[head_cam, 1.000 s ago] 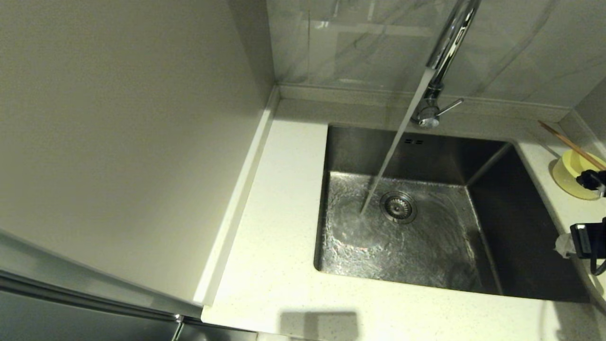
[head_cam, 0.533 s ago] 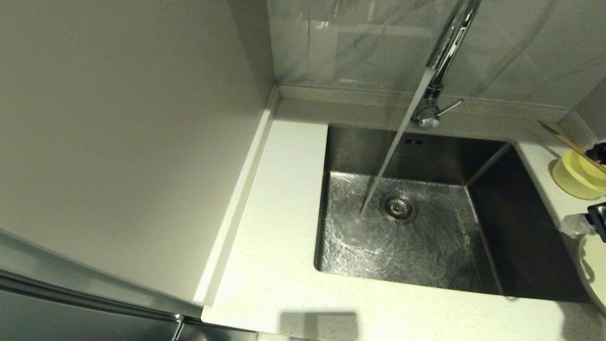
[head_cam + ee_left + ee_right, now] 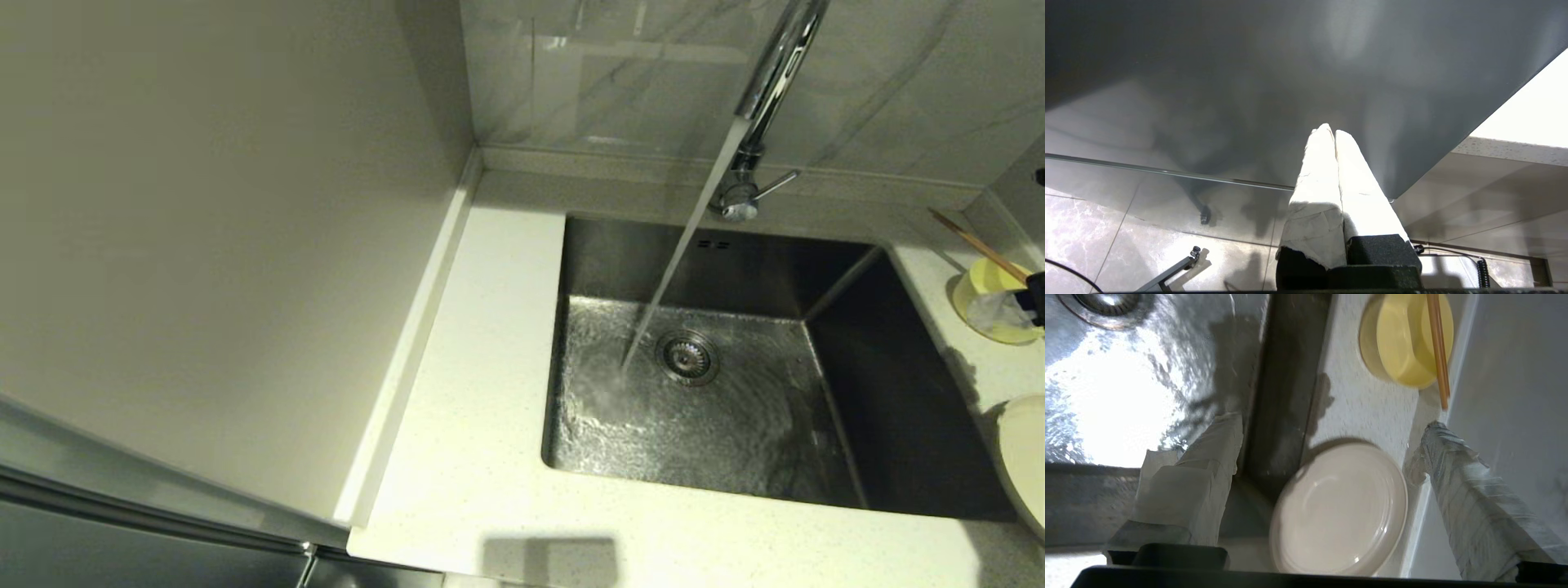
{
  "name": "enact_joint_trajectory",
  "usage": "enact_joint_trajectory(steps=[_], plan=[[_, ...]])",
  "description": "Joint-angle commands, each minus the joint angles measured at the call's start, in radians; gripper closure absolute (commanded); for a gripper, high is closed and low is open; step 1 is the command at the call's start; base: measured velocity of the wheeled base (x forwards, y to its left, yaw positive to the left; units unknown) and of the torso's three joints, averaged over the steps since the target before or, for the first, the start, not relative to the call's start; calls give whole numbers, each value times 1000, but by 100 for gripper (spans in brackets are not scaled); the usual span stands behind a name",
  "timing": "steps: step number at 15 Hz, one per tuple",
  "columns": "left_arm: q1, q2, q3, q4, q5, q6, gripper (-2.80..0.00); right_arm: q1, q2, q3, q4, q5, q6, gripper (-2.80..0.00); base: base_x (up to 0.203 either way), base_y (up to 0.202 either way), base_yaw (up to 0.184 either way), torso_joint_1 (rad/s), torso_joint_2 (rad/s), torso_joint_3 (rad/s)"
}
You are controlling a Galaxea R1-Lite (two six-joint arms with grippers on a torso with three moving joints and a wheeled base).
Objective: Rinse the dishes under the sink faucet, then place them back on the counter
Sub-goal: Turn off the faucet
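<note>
Head view shows water pouring from the sink faucet into the sink, which holds no dish. All three dishes sit on the counter to the right of the basin: the bowl with the chopsticks laid across it, and the plate nearer the robot. Whether any has been rinsed I cannot tell (no drops are plain to see), so I judge that at least part of the rinsing may remain. The right gripper hovers above the plate, fingers spread wide and empty. The left gripper, pressed together, is parked beyond the counter edge. The head camera cuts off most of the plate.
</note>
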Motion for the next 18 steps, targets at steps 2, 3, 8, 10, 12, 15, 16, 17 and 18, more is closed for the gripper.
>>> enact_joint_trajectory(steps=[2, 3, 8, 10, 12, 15, 16, 17, 18], plan=[[0, -2, 0, -1, 0, -1, 0, 29, 27, -19, -37, 3, 9, 0, 0, 0, 0, 0, 0, 0], [0, -2, 0, 0, 0, -1, 0, 45, 34, -18, -55, 6, 15, 0, 0, 0, 0, 0, 0, 0], [0, -2, 0, -1, 0, -1, 0, 58, 62, -37, -101, 12, 20, 0, 0, 0, 0, 0, 0, 0], [0, -2, 0, -1, 0, -1, 0, 71, 78, -40, -166, 10, 24, 0, 0, 0, 0, 0, 0, 0], [0, -2, 0, -1, 0, -1, 0, 71, 88, -45, -184, 10, 30, 0, 0, 0, 0, 0, 0, 0], [0, -2, 0, -1, 0, -1, 0, 79, 98, -48, -186, 11, 67, 0, 0, 0, 0, 0, 0, 0], [0, -2, 0, -1, 0, -1, 0, 98, 107, -66, -186, 11, 113, 0, 0, 0, 0, 0, 0, 0], [0, -2, 0, -1, 0, -1, 0, 116, 119, -89, -185, 11, 162, 0, 0, 0, 0, 0, 0, 0], [0, -2, 0, -1, 0, -1, 0, 131, 134, -120, -185, 11, 227, 0, 0, 0, 0, 0, 0, 0]])
